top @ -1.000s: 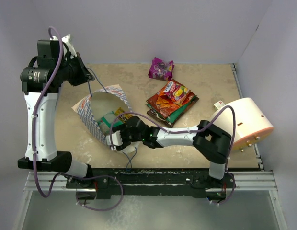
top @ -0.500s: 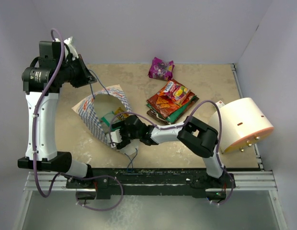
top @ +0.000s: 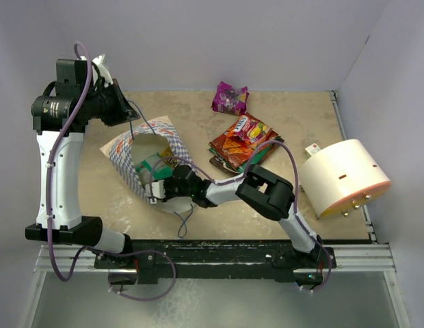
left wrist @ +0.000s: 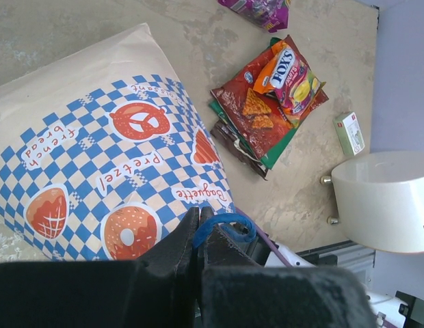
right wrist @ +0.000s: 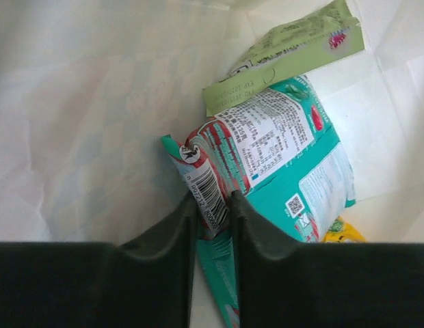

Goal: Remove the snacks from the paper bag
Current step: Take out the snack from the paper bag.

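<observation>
Cream-white paper bag (top: pixel 122 158), blue-checked, lying on its side at the left of the table (top: pixel 301 116), mouth open. At the bag's far side, left gripper (left wrist: pixel 198 222) with fingers shut tight on the blue string handle (left wrist: pixel 229 222). Inside the mouth, right gripper (right wrist: pixel 212 205) with fingers closing on the barcode edge of a teal packet (right wrist: pixel 287 164). Further in, touching it, a pale green packet (right wrist: pixel 287 55); beside it, a sliver of yellow packet (right wrist: pixel 342 234). Out on the table, right of the bag, a stack of snacks (top: pixel 243 147) with a red-orange packet (left wrist: pixel 256 109) among them; beyond, a magenta packet (top: pixel 230 98). At the right edge, a cream cylinder (top: pixel 343 176).
</observation>
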Action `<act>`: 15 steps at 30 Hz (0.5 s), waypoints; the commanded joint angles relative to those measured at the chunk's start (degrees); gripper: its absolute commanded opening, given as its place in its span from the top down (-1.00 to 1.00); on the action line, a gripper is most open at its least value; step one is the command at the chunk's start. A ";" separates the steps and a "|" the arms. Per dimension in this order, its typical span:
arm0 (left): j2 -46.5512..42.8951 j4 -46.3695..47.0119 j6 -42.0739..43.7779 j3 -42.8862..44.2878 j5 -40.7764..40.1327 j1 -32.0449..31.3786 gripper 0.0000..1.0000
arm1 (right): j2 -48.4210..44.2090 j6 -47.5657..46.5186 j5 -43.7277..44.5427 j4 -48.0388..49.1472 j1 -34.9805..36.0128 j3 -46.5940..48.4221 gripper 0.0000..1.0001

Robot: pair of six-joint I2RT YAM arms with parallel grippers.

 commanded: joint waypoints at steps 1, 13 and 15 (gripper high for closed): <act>-0.71 0.46 -0.31 1.20 0.79 0.48 1.00 | -2.86 2.63 0.45 5.02 -1.25 2.38 0.63; -7.00 4.66 -2.04 -5.85 -4.04 0.44 1.00 | -16.62 7.96 -0.36 -9.73 -3.44 4.01 1.00; -7.63 5.62 -2.19 -6.82 -4.37 0.49 1.00 | -20.86 9.56 -1.46 -13.72 -3.44 2.08 1.00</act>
